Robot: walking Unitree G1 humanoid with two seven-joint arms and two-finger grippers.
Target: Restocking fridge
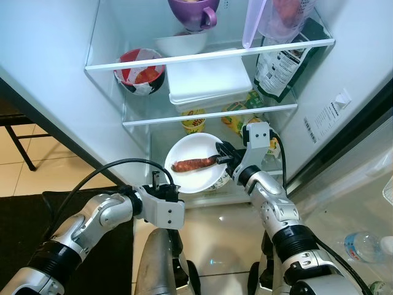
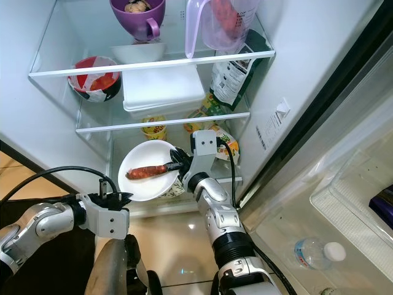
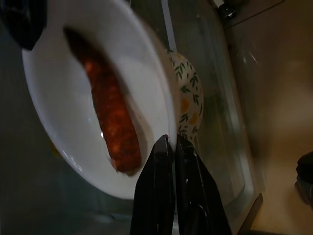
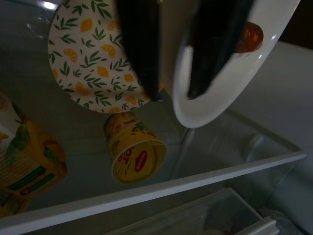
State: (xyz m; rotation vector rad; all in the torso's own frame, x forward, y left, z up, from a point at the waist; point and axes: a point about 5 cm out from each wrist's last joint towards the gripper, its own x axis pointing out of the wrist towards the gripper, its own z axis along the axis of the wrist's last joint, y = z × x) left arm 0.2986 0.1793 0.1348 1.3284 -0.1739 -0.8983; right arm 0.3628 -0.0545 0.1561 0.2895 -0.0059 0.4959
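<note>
A white plate carrying a reddish sausage is held in front of the open fridge's lower shelf. My right gripper is shut on the plate's right rim; in the right wrist view its fingers straddle that rim, one above and one beneath. My left gripper sits at the plate's lower left edge, shut, with its fingertips right against the rim. Directly under the plate is a lemon-patterned plate.
The lower shelf holds a yellow cup and a juice carton. Above are a white lidded box, a red-and-white bowl, a dark bag and a purple mug. The open door stands at right.
</note>
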